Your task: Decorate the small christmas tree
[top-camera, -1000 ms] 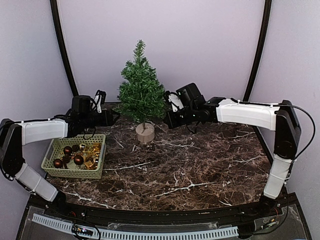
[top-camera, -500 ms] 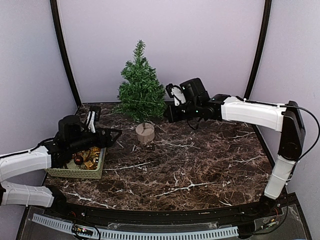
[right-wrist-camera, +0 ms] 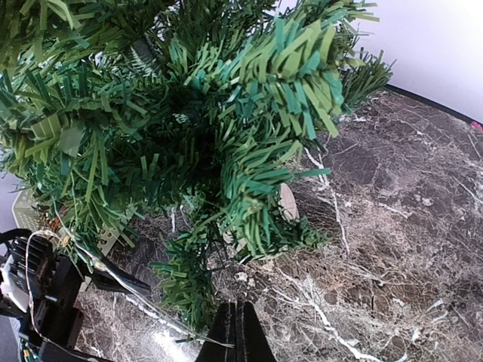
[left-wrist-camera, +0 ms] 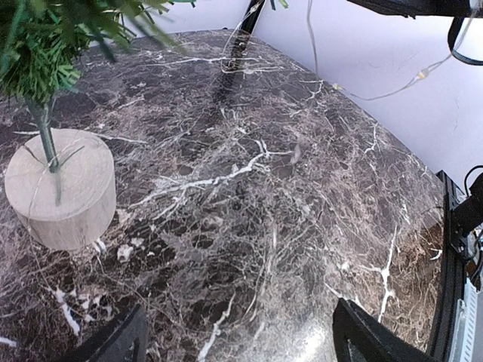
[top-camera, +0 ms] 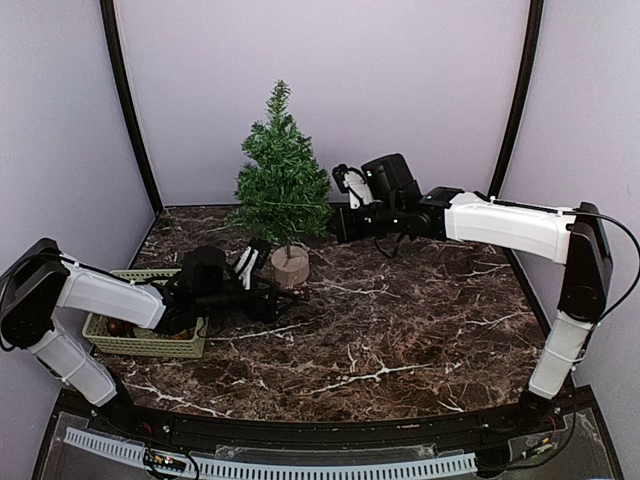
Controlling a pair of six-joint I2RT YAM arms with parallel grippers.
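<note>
The small christmas tree (top-camera: 283,172) is stood upright toward the far edge of the tabletop (top-camera: 400,330), somewhat left of its middle; it is carried by a thin trunk set in a round pale wooden base (left-wrist-camera: 60,196). The left gripper (left-wrist-camera: 238,317) is held low over the marble, just on the near side of that base and not touching it; its jaws are spread wide, and nothing is seen between them but bare stone. The right gripper (right-wrist-camera: 235,328) is held level at the tree's right side, close against the lower branches; its fingers are pressed together. A thin wire (left-wrist-camera: 419,75) bearing a small pale bulb is strung through the air on the near side of the tree; in the right wrist view a fine strand is seen running up to the closed tips, but whether it is pinched there cannot be told. A green basket (top-camera: 140,347) is placed at the left edge of the tabletop, largely covered by the left arm.
</note>
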